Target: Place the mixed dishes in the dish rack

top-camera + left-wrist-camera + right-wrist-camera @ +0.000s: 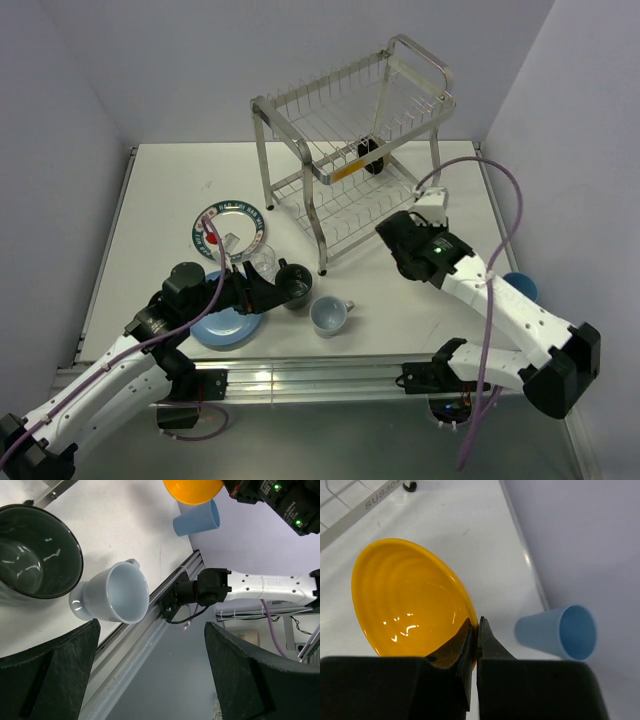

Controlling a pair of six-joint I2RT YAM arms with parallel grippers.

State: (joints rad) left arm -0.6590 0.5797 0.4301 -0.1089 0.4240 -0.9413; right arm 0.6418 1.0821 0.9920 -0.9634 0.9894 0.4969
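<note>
The silver wire dish rack stands at the back middle of the table. My right gripper is shut on the rim of the orange bowl and holds it in front of the rack; in the top view the wrist hides the bowl. The blue cup stands upright to its right. My left gripper is open and empty beside the dark mug. The pale grey-blue mug, clear glass, green-rimmed white plate and light blue plate sit at front left.
The rack's lower front bar is just beyond the bowl. The table's front rail runs close to the pale mug. The right wall edge is near the blue cup.
</note>
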